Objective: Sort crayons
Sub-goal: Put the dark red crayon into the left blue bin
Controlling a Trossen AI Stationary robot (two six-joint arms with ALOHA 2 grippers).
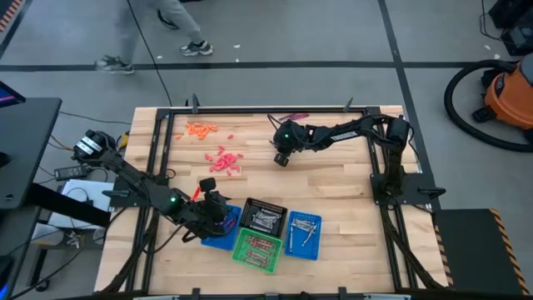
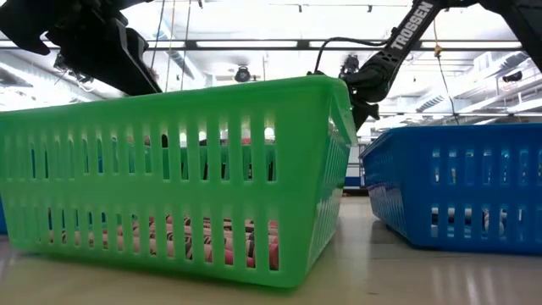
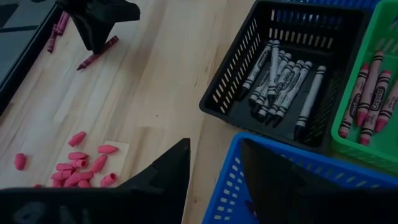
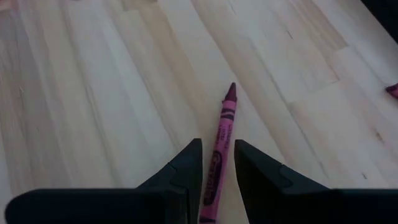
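Note:
My right gripper (image 1: 281,157) stands at the table's far middle, its fingers close on either side of a dark maroon crayon (image 4: 221,149); it also shows in the left wrist view (image 3: 93,25). My left gripper (image 1: 212,204) is open and empty above the near-left blue basket (image 3: 298,180). The black basket (image 1: 264,218) holds silvery-grey crayons (image 3: 280,81). The green basket (image 1: 256,248) holds reddish crayons (image 3: 370,99). More maroon crayons (image 1: 291,117) lie at the far edge. My right gripper straddles the maroon crayon near its blunt end (image 4: 211,186) with its two fingers, not yet gripping it, coming from above. The fingers lie on either side of the crayon. Its pointed end (image 4: 230,93) sticks out past them, flat on the wood.
A second blue basket (image 1: 303,235) stands right of the green one. Pink bits (image 1: 225,160) and orange bits (image 1: 200,127) lie on the far left part of the table. A person's legs (image 1: 150,33) show beyond the far edge. Bare wood (image 1: 350,192) lies at the right.

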